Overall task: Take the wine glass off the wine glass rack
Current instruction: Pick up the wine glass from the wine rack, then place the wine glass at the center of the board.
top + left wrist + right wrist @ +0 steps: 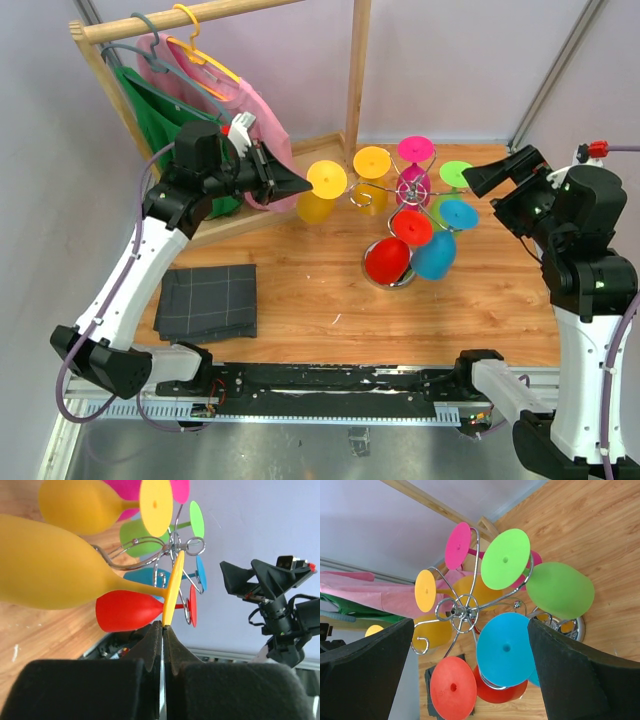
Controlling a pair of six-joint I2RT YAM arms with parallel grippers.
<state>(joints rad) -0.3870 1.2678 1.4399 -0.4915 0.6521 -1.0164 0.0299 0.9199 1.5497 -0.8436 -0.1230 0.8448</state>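
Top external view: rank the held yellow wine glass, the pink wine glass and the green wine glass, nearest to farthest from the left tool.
1. The yellow wine glass, foot pinched in the left tool.
2. The pink wine glass, at the back of the rack.
3. The green wine glass, on the right side, farthest.

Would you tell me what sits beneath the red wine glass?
A rim of the rack's shiny round base, on the wooden table; the red glass hides the rest.
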